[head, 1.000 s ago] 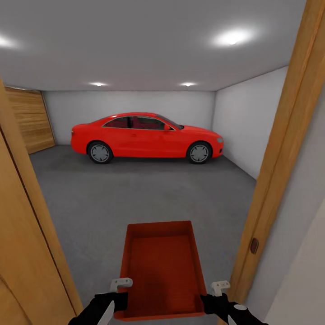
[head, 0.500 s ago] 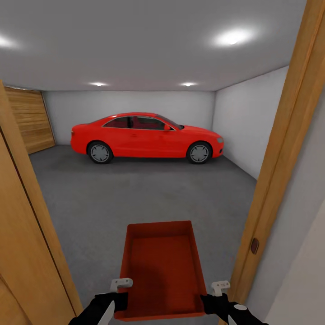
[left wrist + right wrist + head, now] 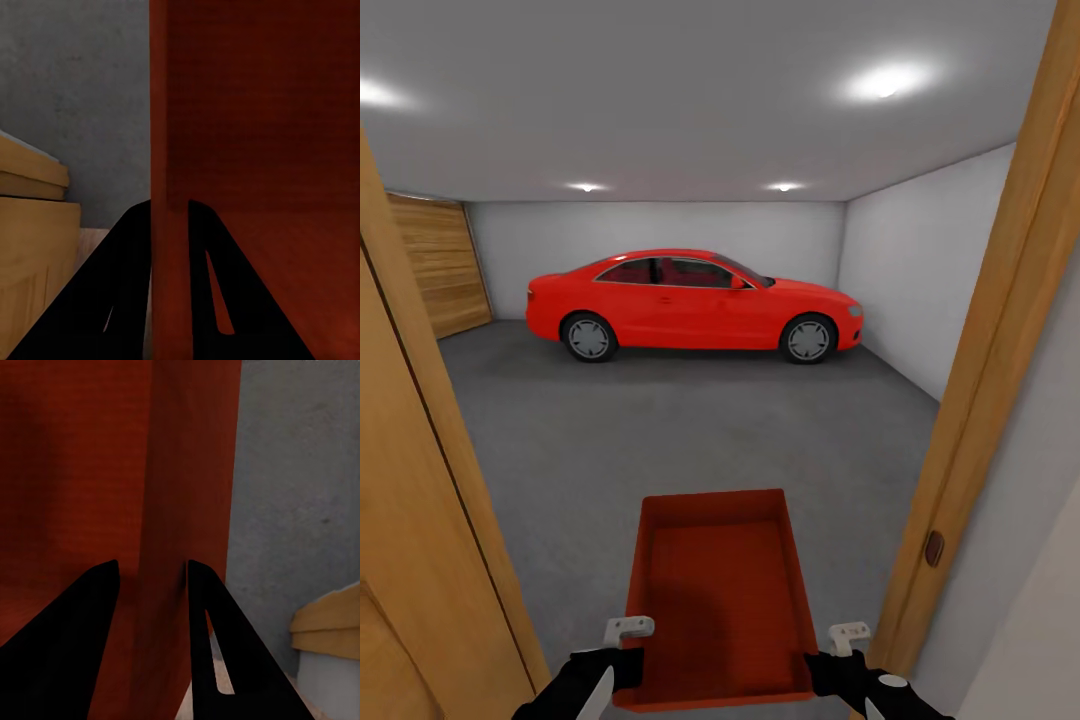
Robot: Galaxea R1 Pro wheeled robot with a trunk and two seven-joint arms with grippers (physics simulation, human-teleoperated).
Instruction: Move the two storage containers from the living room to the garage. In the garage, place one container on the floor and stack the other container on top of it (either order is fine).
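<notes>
One red-orange open-top storage container (image 3: pixel 718 590) hangs level in front of me, held by its two side walls. My left gripper (image 3: pixel 626 660) is shut on the left wall, and in the left wrist view the black fingers (image 3: pixel 127 285) straddle that wall (image 3: pixel 169 112). On the opposite wall my right gripper (image 3: pixel 828 668) is shut too, its fingers (image 3: pixel 214 652) clamped on either side of the red wall (image 3: pixel 172 472). Beyond the container lies the garage's dark grey concrete floor (image 3: pixel 660 420). I stand in the doorway to the garage.
Wooden door-frame posts stand close on the left (image 3: pixel 430 470) and right (image 3: pixel 1000 370). A red car (image 3: pixel 695 305) is parked across the far end. A wooden panel door (image 3: pixel 435 265) fills the back left wall. Open concrete stretches between the container and the car.
The whole view has shifted slightly, with the door posts and the car drifting right, so the camera turned slightly left. The container stays held the same way in both grippers.
</notes>
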